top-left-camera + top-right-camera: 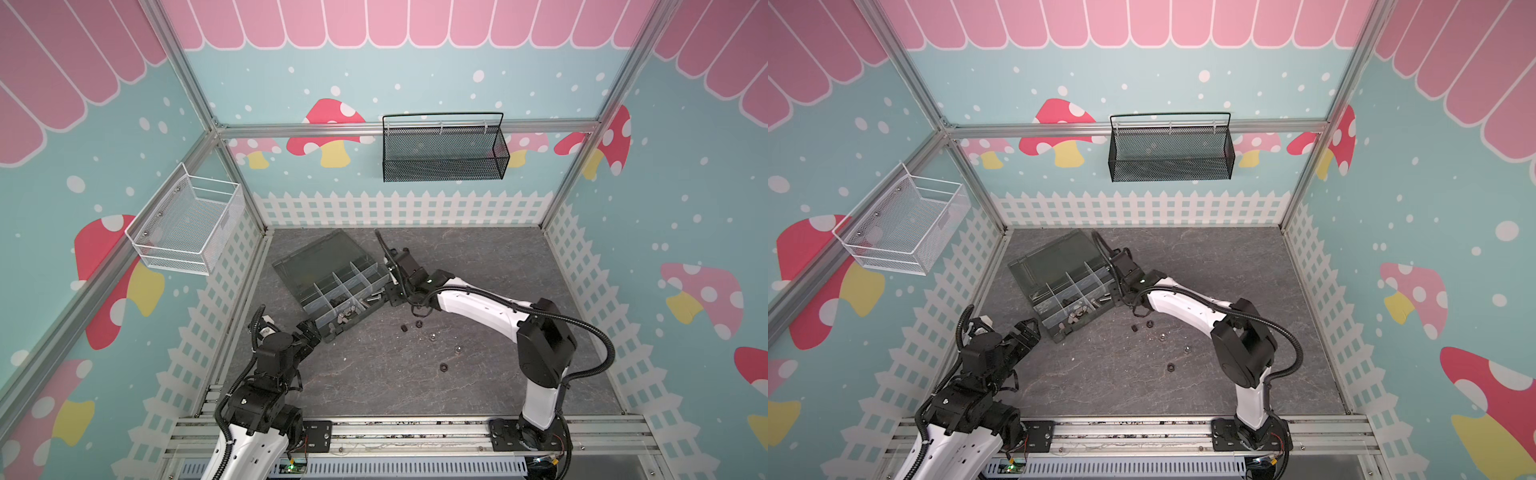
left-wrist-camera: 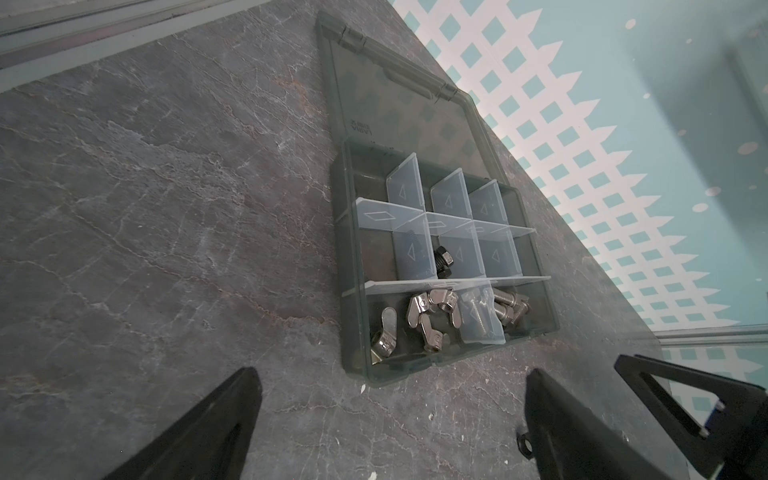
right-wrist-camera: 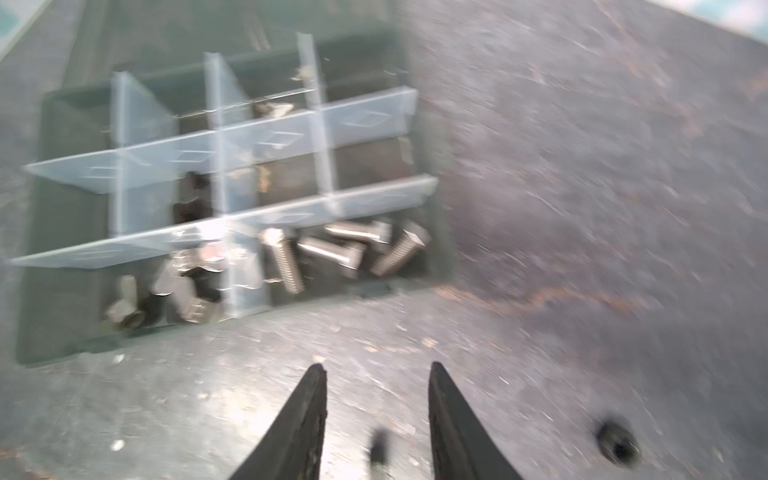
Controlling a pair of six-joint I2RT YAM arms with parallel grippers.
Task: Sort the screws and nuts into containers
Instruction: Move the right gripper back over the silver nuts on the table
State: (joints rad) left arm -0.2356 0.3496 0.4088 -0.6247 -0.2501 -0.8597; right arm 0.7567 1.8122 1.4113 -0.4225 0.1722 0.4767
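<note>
A dark grey organizer box lies open in both top views, and clear dividers [image 1: 337, 286] [image 1: 1073, 286] split it into the containers. Silver screws [image 3: 345, 249] [image 2: 507, 309] fill one corner compartment. Wing nuts [image 2: 428, 316] [image 3: 183, 286] sit in the compartment beside it, and black screws [image 2: 442, 262] in another behind. Several loose nuts [image 1: 431, 336] [image 1: 1170, 367] lie on the table right of the box. My right gripper [image 1: 391, 296] [image 3: 377, 370] hovers at the box's right edge, open and holding nothing. A small dark blurred piece [image 3: 379, 451] lies below its fingers. My left gripper [image 1: 313, 338] [image 2: 392, 382] is wide open at the box's near corner.
The box lid [image 1: 320, 257] lies flat behind the compartments. A white wire basket [image 1: 187, 226] hangs on the left wall and a black mesh basket [image 1: 444, 149] on the back wall. A black nut [image 3: 617, 446] lies on the grey slate table [image 1: 478, 266].
</note>
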